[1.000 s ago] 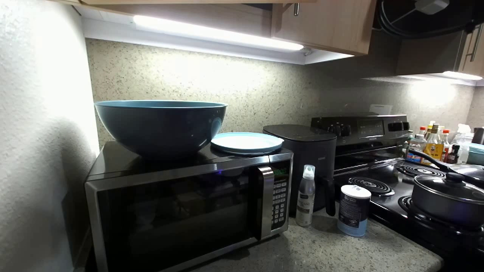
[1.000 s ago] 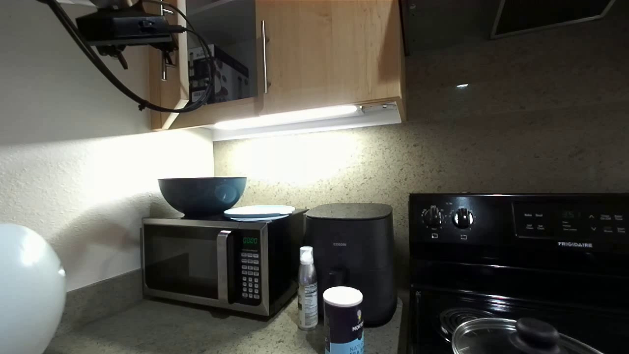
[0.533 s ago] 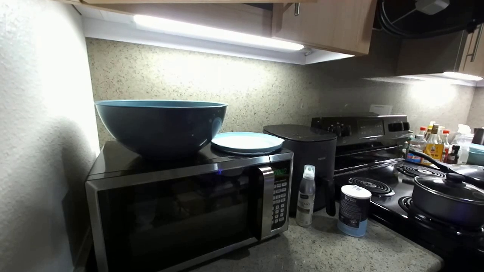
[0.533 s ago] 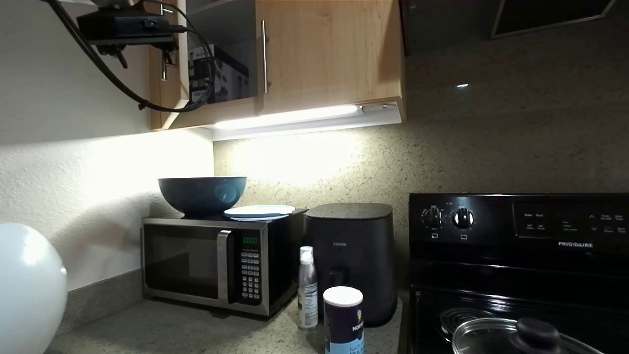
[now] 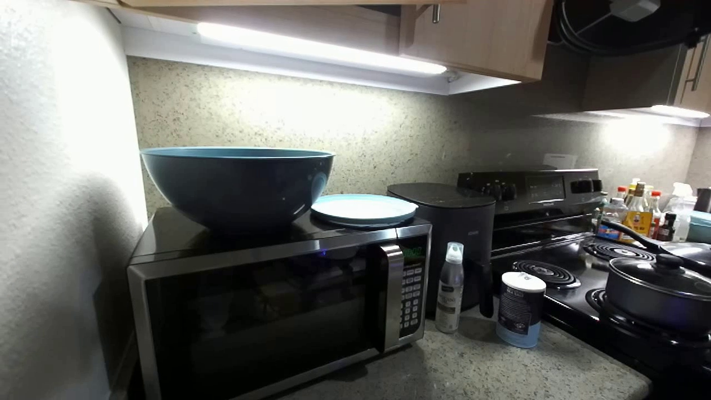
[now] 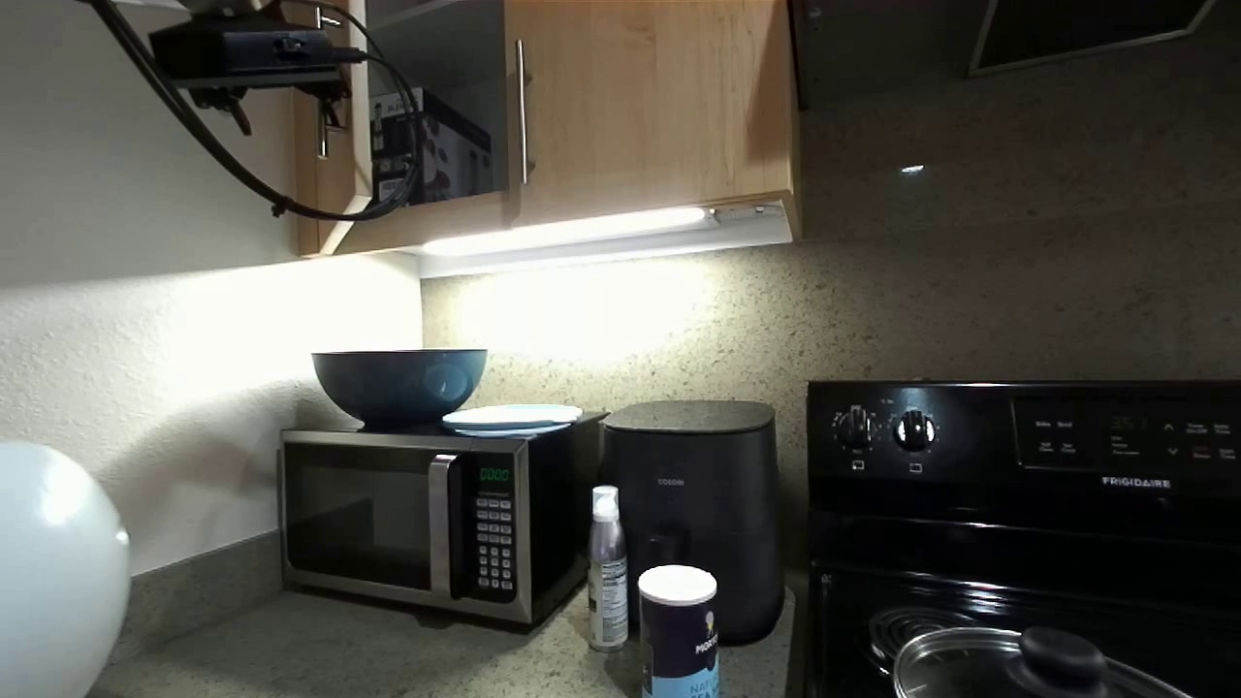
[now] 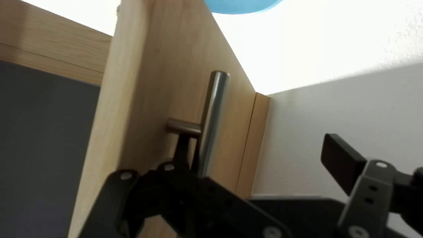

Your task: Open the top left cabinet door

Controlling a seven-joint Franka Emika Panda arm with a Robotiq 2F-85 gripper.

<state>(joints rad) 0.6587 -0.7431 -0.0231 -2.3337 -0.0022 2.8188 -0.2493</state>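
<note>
I'm working the top left cabinet door (image 7: 175, 72) at its handle (image 7: 214, 112).
The door is standing ajar, facing the side wall (image 7: 363, 105); my fingers (image 7: 343, 165) are sitting spread, one apparently tucked behind the handle, the other hanging free nearer the wall. I'm judging a slow, wide arc best, drawing on the hooked finger and minding the free one.
</note>
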